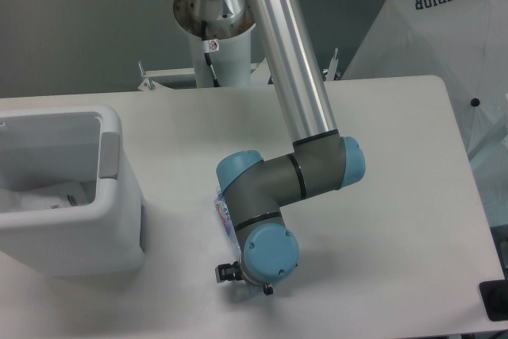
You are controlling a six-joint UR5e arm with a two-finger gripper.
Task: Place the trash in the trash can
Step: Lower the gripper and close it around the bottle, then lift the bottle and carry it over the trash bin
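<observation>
Bottle [222,213]: only a sliver shows, blue-red label, lying on the bench [381,196] directly under the arm's wrist joints [266,220]. Long axis not readable; most of it hidden. End effector [230,274] is just below the visible sliver, toward the near edge, largely masked by the wrist; cannot tell whether it is spread, closed or gripping. Trash can [119,196] stands left, near but apart; something pale lies inside, unclear. Umbrella [444,45] far right, off the bench
</observation>
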